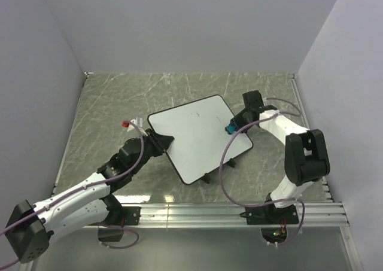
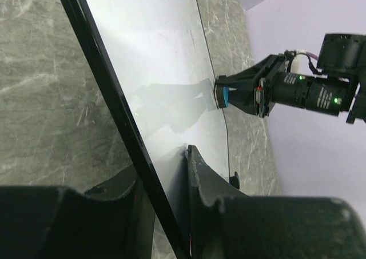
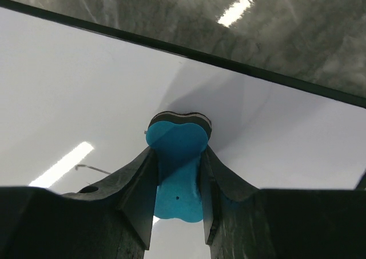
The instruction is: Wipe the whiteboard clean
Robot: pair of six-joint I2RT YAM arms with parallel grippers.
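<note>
The whiteboard (image 1: 200, 139) is laid near the middle of the marble-patterned bench (image 1: 119, 91), turned so that its corners point toward the walls. Its thin black rim (image 2: 100, 70) is seen all around, and 2 small black feet (image 1: 206, 176) are placed on the edge nearest to the right arm's base. The white surface (image 3: 68, 99) is almost clean; only a few faint thin marks (image 3: 94, 168) can be seen on it.

The left edge of the board is held by the left gripper (image 1: 164, 140). In the left wrist view the rim is seen to pass between the 2 fingers (image 2: 200, 179), so the jaws are clamped on the board's edge.

A blue eraser (image 3: 177, 150) is gripped by the right gripper (image 1: 230, 127), whose jaws are closed on its 2 sides. The dark pad of the eraser is pressed against the board close to its right edge.

A small red and white item (image 1: 127, 124) is fixed on the left arm's wrist; it is too small to be identified.
</note>
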